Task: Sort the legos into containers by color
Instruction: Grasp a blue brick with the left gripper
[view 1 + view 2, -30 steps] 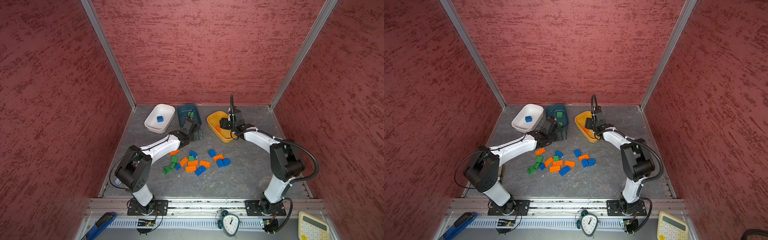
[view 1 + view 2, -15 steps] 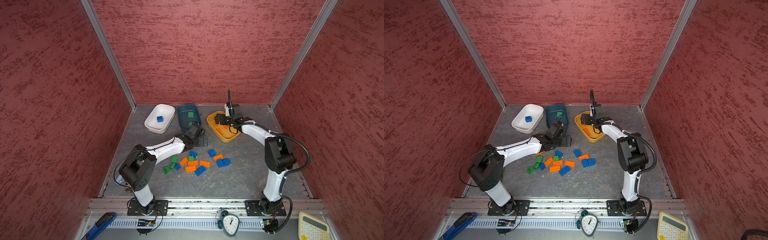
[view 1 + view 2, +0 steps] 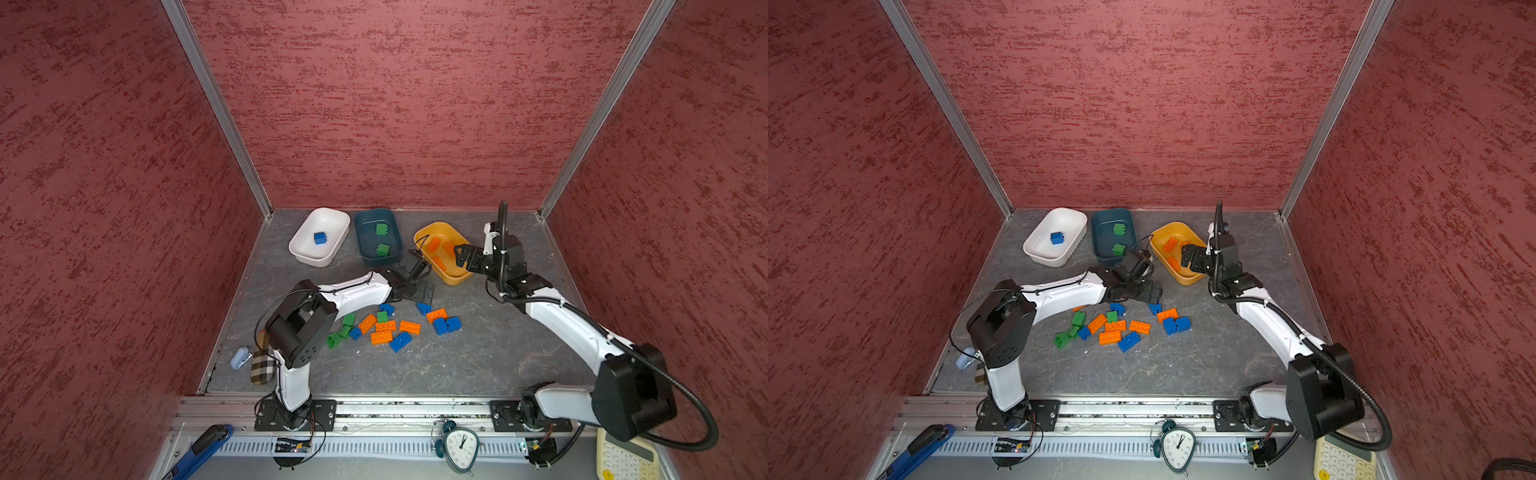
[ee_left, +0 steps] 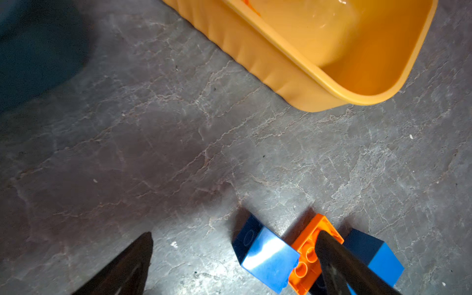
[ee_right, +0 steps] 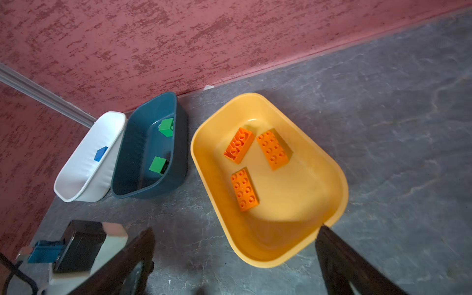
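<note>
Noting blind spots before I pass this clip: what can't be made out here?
Both top views: left arm overlaps the pile; an orange brick barely peeks out.
Left wrist view: teal tub is a dark edge blur.
Right wrist view: blue brick half hidden by the wall of the white tub.

The grey, veined tabletop (image 3: 478, 365) carries a white tub (image 3: 309, 258), a teal tub (image 3: 374, 262) and a yellow tub (image 3: 451, 277) along its far edge. Loose orange, blue and green bricks (image 3: 384, 326) lie scattered mid-surface.
</note>
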Available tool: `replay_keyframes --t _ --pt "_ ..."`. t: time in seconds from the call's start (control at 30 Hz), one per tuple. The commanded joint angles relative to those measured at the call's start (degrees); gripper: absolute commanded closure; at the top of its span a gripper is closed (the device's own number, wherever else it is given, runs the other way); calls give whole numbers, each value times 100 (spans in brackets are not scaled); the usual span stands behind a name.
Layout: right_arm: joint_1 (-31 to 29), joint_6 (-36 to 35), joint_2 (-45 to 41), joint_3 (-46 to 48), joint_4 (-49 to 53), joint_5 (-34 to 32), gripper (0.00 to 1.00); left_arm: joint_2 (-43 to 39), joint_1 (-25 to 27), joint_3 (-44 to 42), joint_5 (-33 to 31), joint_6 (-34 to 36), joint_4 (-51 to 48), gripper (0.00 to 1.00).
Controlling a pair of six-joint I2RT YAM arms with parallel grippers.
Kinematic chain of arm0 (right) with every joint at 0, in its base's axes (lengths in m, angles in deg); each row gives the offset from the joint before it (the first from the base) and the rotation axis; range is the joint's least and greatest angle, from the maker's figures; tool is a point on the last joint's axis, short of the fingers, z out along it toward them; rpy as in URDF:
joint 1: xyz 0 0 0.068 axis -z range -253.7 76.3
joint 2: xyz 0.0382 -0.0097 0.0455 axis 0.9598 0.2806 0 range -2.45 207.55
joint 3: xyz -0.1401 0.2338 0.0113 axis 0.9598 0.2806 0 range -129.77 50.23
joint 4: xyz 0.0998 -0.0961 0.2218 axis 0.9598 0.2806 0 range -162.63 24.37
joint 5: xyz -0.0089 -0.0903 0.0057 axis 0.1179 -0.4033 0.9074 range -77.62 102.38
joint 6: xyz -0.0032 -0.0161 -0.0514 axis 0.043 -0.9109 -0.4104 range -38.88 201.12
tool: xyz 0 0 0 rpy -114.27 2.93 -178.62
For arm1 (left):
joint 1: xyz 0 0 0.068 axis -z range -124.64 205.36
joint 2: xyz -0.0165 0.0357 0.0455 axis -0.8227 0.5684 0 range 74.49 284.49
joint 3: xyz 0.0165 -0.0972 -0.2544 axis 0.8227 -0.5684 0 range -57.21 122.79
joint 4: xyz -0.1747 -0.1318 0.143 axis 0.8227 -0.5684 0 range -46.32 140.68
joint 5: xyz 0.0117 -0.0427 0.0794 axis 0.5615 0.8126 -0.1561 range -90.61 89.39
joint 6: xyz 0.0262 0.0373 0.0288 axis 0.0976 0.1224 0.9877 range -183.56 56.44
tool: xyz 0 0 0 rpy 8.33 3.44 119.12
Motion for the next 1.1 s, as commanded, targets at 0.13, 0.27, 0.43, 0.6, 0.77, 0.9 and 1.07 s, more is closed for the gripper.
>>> replay_keyframes --t 0.13,0.27,0.43,0.6,0.77,0.9,1.07 --pt "0 265 -164 -7 -354 -576 1 720 393 1011 -808 -701 -1252 7" --pt "0 241 -181 -49 -394 -624 1 1171 559 1577 -1174 -909 -1976 17" --pt "0 203 -173 -19 -381 -654 1 1427 664 1763 -1112 -1037 -2328 25" --pt "0 278 -104 -2 -376 -567 1 1353 684 1528 -980 -1255 -2250 37" --pt "1 301 -33 -19 -431 -422 1 1374 700 1470 -937 -1280 -2132 45" --pt "0 265 -19 -30 -454 -280 1 1414 660 1447 -766 -1191 -1965 49" --pt "1 236 -6 -51 -432 -54 1 1387 632 1376 -698 -1170 -1816 58"
